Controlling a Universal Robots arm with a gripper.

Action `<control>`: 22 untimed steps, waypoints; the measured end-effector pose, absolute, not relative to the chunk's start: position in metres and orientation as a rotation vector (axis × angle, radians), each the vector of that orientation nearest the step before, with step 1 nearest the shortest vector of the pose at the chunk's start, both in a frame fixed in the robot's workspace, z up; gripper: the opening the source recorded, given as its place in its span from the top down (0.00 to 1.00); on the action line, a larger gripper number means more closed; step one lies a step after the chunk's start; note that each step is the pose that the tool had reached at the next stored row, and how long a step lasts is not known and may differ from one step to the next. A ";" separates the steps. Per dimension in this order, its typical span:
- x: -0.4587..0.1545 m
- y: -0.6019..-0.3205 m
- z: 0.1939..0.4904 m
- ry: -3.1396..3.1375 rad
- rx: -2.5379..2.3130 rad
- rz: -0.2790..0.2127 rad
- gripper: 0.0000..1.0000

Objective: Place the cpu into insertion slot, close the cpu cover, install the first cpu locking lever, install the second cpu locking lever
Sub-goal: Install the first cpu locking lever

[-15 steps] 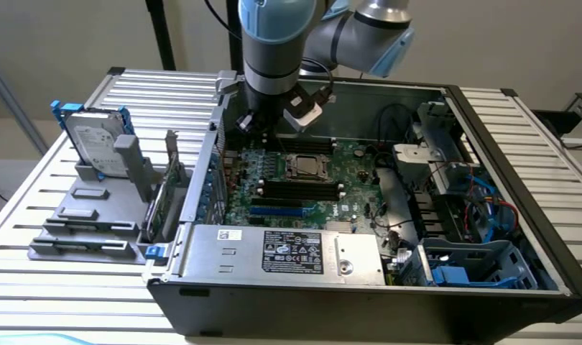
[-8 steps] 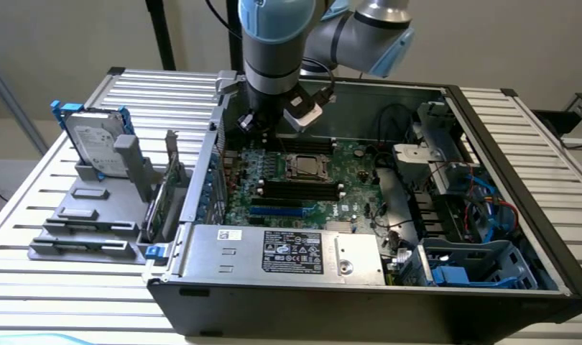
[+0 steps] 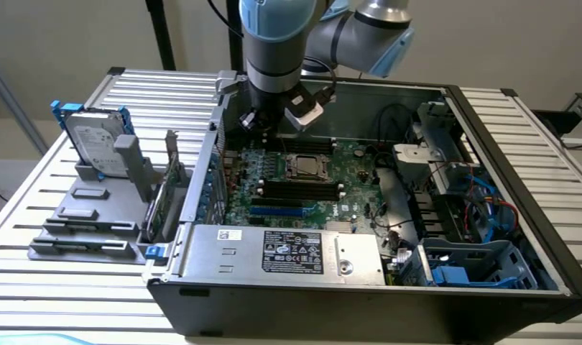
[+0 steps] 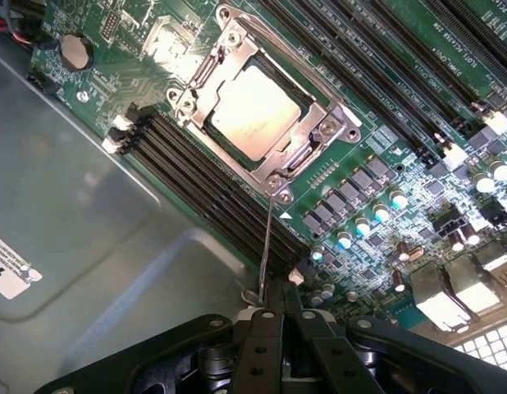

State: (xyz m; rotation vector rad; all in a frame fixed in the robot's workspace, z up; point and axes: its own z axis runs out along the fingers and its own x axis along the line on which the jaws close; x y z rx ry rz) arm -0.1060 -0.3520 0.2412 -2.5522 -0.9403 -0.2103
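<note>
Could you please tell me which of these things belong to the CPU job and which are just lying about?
Job: cpu, cpu cover closed over it, locking lever, gripper at the lever's end.
Lying about: hard drive, power supply, memory slots, blue drive cage.

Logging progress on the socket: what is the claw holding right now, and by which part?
A thin locking lever, apparently pinched by the claw at its free handle end, away from the cpu cover.

arm point(image 3: 271, 43): vertical, reaching down | wrist: pointing down | jaws: closed together
</note>
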 end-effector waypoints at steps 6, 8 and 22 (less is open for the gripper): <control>-0.103 -0.350 0.244 -0.928 -2.558 -0.217 0.89; -0.099 -0.350 0.244 -0.924 -2.560 -0.218 0.89; -0.060 -0.349 0.243 -0.907 -2.567 -0.222 0.89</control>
